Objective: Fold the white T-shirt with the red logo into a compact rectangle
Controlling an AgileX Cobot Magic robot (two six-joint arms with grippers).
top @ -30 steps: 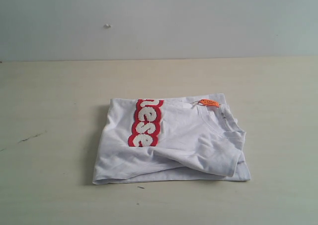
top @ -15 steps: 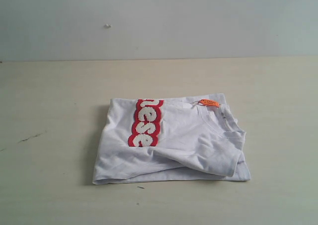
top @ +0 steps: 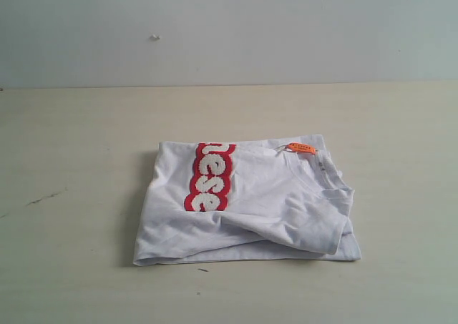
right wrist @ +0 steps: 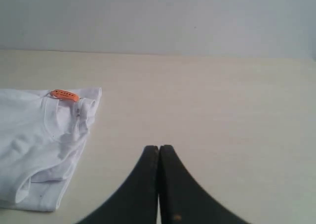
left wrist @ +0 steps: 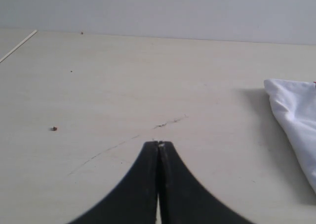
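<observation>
The white T-shirt (top: 272, 202) lies folded into a rough rectangle in the middle of the table, with its red logo (top: 210, 177) running as a band across the top layer and an orange neck tag (top: 301, 148) at the far right corner. Neither arm shows in the exterior view. My left gripper (left wrist: 159, 144) is shut and empty over bare table, with an edge of the T-shirt (left wrist: 296, 115) off to one side. My right gripper (right wrist: 159, 147) is also shut and empty, apart from the T-shirt (right wrist: 39, 135) and its tag (right wrist: 64, 95).
The pale wooden table (top: 79, 159) has a dark scratch (top: 39, 199) left of the shirt. A plain light wall (top: 286, 23) stands behind the table's far edge.
</observation>
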